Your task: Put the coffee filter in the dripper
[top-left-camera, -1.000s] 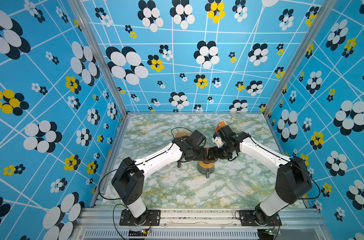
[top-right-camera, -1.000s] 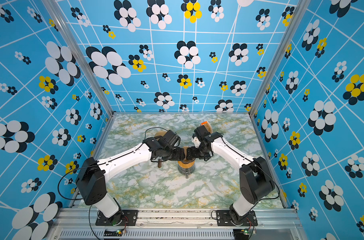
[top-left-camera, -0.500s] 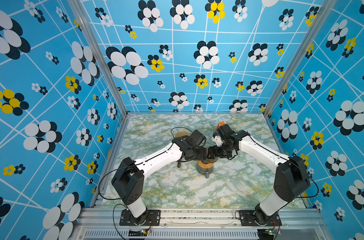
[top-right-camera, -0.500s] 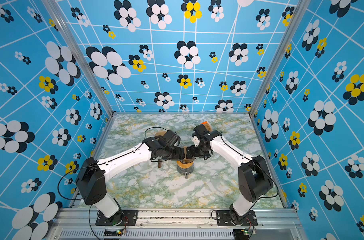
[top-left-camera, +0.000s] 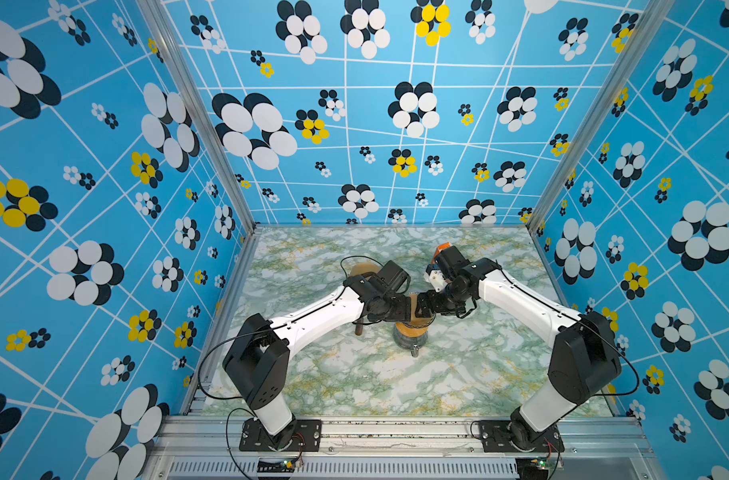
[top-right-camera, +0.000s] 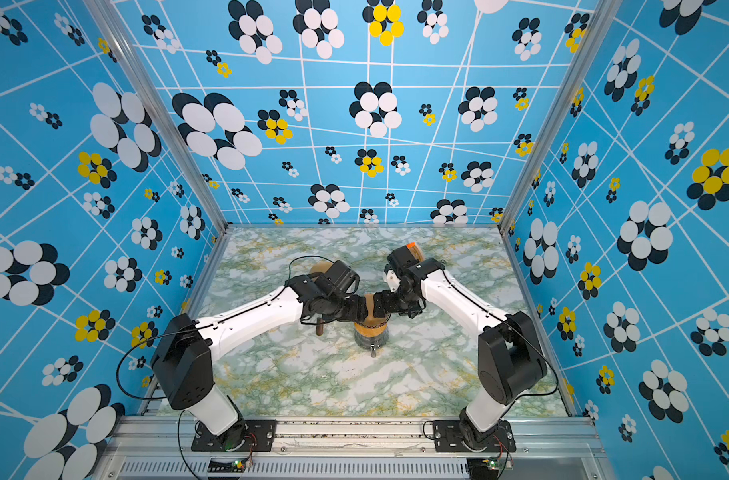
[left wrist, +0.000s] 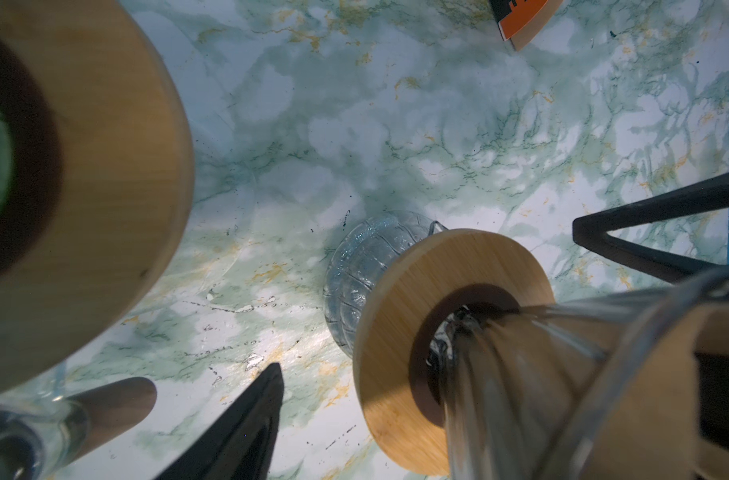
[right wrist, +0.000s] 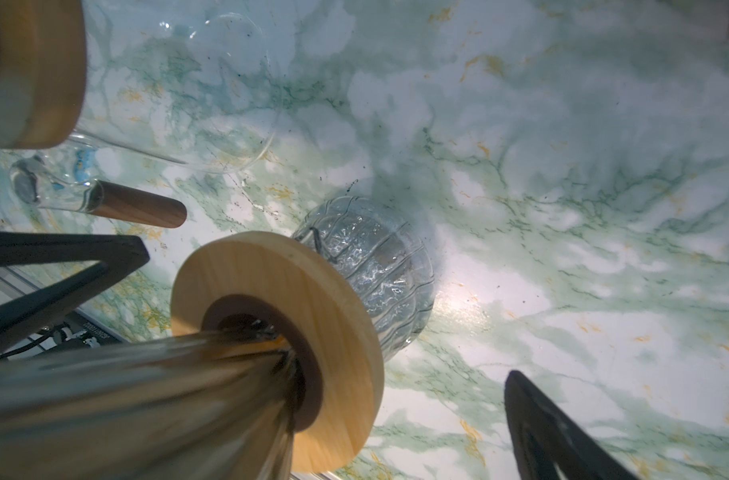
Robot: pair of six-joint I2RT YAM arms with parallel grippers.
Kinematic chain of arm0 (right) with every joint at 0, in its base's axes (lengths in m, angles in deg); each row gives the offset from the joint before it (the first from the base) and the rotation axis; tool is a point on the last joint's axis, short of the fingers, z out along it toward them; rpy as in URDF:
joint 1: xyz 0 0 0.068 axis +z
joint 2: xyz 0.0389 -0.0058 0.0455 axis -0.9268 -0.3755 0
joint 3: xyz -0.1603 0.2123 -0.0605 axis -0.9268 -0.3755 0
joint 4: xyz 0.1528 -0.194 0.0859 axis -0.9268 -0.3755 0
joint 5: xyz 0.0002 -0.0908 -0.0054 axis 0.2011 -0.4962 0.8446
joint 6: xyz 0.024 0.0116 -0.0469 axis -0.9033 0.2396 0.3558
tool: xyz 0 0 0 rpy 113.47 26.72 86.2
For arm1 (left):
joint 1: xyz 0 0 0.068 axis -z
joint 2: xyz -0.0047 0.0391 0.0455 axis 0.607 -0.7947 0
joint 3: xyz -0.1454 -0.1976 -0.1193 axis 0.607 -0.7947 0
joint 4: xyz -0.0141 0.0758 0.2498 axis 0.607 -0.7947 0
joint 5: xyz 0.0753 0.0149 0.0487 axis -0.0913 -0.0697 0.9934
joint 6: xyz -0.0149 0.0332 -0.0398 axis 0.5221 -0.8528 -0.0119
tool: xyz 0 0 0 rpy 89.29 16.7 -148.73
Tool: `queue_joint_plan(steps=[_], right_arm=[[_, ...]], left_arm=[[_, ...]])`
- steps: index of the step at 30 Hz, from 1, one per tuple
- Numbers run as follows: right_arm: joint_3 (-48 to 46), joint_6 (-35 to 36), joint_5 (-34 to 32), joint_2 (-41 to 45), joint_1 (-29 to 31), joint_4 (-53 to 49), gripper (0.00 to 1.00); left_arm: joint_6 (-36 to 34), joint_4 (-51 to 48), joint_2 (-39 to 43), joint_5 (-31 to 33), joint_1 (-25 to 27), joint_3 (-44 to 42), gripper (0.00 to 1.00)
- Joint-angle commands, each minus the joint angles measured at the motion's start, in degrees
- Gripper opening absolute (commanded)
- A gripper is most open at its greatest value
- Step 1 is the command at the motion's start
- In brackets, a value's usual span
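Observation:
The dripper, a glass cone point(right wrist: 138, 399) on a round wooden collar point(left wrist: 400, 332), stands on a ribbed glass carafe point(right wrist: 379, 266) mid-table, seen in both top views point(top-left-camera: 410, 330) point(top-right-camera: 370, 330). The brown paper coffee filter point(top-left-camera: 415, 309) point(top-right-camera: 369, 306) shows at the cone's mouth and through its glass wall. My left gripper point(top-left-camera: 406, 309) and right gripper point(top-left-camera: 424, 308) meet over the cone from either side, both open. One left finger point(left wrist: 246, 424) and one right finger point(right wrist: 553, 436) stand apart from the collar. Their partner fingers are visible on the far side of the cone.
A second glass vessel with a wooden collar point(left wrist: 105, 166) and a brown wooden handle point(right wrist: 138, 210) lies behind the left wrist point(top-left-camera: 360, 270). An orange and black packet point(left wrist: 524, 20) sits farther back. Blue patterned walls close in the marbled table point(top-left-camera: 354, 382).
The right gripper has stayed almost where it was. The left arm has hardly moved, and both jaws stay as wide as before.

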Motion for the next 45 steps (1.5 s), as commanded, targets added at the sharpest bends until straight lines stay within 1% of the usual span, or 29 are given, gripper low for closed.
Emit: queue_joint_plan(steps=[1,5,8,11,18,22,28,34,37,40,43,44,45], right_arm=[[1.6,0.5,-0.4,1.3,0.4,-1.5,0.89],[2.1,0.4,1.0,2.8,0.4,-0.8,0.89],[2.0,0.2,2.0,3.8,0.3,-0.3,0.89],[1.6,-0.2,2.4,5.0,0.1,0.3,0.89],[2.2,0.0,2.3,8.1,-0.7,-0.9,0.89],[2.0,0.6,2.2,11.0,-1.1,-0.8,0.88],[1.3,1.4,1.7,15.2,-1.4,-0.6,0.87],[0.1,1.6,1.3,20.0,-1.4,1.2,0.87],[-0.6,1.5,1.3,22.4,-1.4,2.5,0.87],[-0.6,1.6,1.1,23.3,-1.4,1.9,0.88],[-0.9,1.7,0.3,24.2,-1.4,1.4,0.89],[-1.2,1.8,-0.2,24.8,-1.4,1.5,0.90],[-1.7,1.8,-0.8,25.4,-1.4,1.9,0.91]], left_arm=[[0.0,0.2,1.0,-0.5,-0.5,0.0,0.77],[0.0,1.0,1.5,-1.7,-0.6,0.5,0.77],[-0.8,3.3,2.4,-4.4,-0.8,0.3,0.77],[-1.2,4.2,3.3,-5.7,-0.9,0.4,0.77],[-2.2,0.7,5.3,-5.1,-1.4,1.1,0.77],[-3.2,-0.4,8.3,-5.0,-1.7,0.5,0.77],[-6.7,-2.1,13.4,-6.3,-2.0,1.2,0.77],[-9.5,-2.7,18.5,-9.8,-3.1,1.2,0.77],[-10.6,-2.7,21.1,-10.2,-3.9,0.9,0.77],[-11.0,-2.3,23.0,-10.4,-5.0,-0.1,0.83],[-11.7,-1.2,25.1,-10.4,-6.0,-1.8,0.94],[-11.9,-0.6,25.9,-10.4,-6.3,-2.5,0.99],[-12.1,0.2,26.8,-10.3,-6.7,-3.4,0.99]])
